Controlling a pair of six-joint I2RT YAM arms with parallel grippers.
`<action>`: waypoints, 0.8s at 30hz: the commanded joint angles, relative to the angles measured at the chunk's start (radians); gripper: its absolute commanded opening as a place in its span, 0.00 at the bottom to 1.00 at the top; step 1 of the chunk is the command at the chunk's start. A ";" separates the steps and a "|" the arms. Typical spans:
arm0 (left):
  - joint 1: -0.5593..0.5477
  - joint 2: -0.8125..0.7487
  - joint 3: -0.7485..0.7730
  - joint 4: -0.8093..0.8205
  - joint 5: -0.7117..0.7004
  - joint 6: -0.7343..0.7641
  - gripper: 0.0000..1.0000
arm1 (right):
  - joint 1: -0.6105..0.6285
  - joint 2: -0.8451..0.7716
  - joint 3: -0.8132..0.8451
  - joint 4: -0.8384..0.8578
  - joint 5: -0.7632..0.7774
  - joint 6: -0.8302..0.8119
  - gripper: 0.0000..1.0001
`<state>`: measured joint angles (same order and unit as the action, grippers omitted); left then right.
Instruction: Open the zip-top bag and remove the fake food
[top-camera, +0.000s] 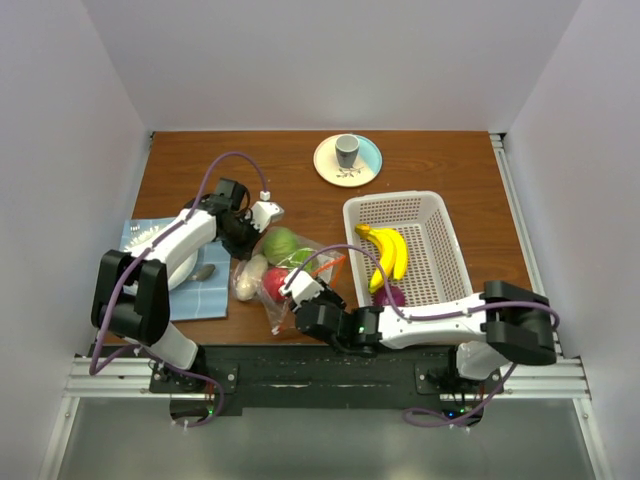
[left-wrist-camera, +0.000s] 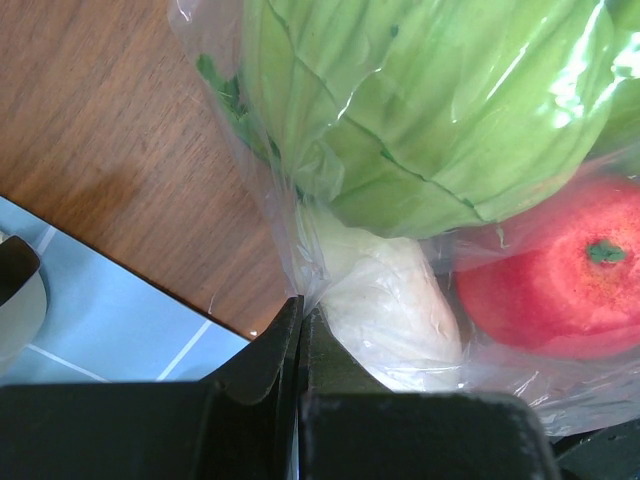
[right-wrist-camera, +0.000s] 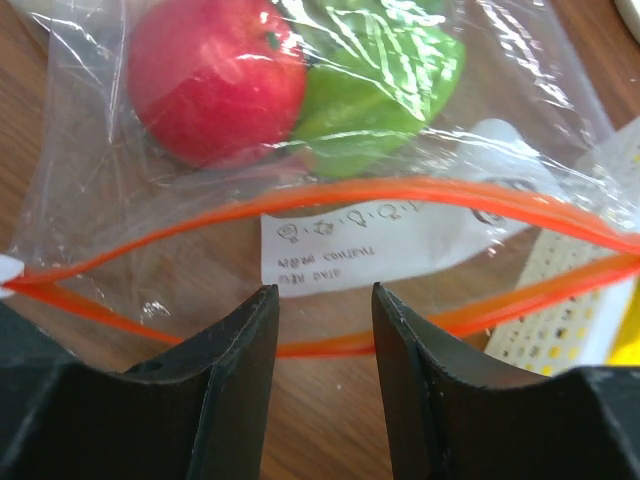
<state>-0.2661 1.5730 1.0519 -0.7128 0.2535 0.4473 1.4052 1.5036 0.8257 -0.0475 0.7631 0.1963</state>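
Though crinkled plastic blurs how many green pieces (right-wrist-camera: 380, 90) there are, the zip-top bag (top-camera: 290, 278), lying at the centre of the top view between a blue mat (top-camera: 215, 295) and the white basket (top-camera: 440, 215), plainly holds one red fruit (right-wrist-camera: 215, 75) and one cream oval (left-wrist-camera: 385, 300). Its orange-edged mouth gapes. The left gripper (left-wrist-camera: 300, 330) is clamped on the bag's clear edge. The right gripper (right-wrist-camera: 325, 300) has its jaws apart at the lower zip strip, pinching nothing. The white basket holds one banana bunch (top-camera: 385, 255) and one purple piece (top-camera: 390, 296), half hidden by the right arm (top-camera: 430, 322).
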 joint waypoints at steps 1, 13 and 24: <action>-0.010 0.002 0.013 0.010 -0.005 0.002 0.00 | -0.012 0.072 0.067 0.133 0.002 -0.037 0.46; -0.012 -0.054 0.144 -0.150 0.072 0.005 0.00 | -0.071 0.188 0.024 0.383 -0.214 -0.058 0.99; -0.030 -0.100 0.396 -0.389 0.274 -0.021 0.00 | -0.071 0.198 -0.095 0.699 -0.162 -0.014 0.99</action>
<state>-0.2756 1.5166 1.3987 -0.9977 0.4305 0.4438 1.3346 1.7142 0.7612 0.4759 0.5819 0.1497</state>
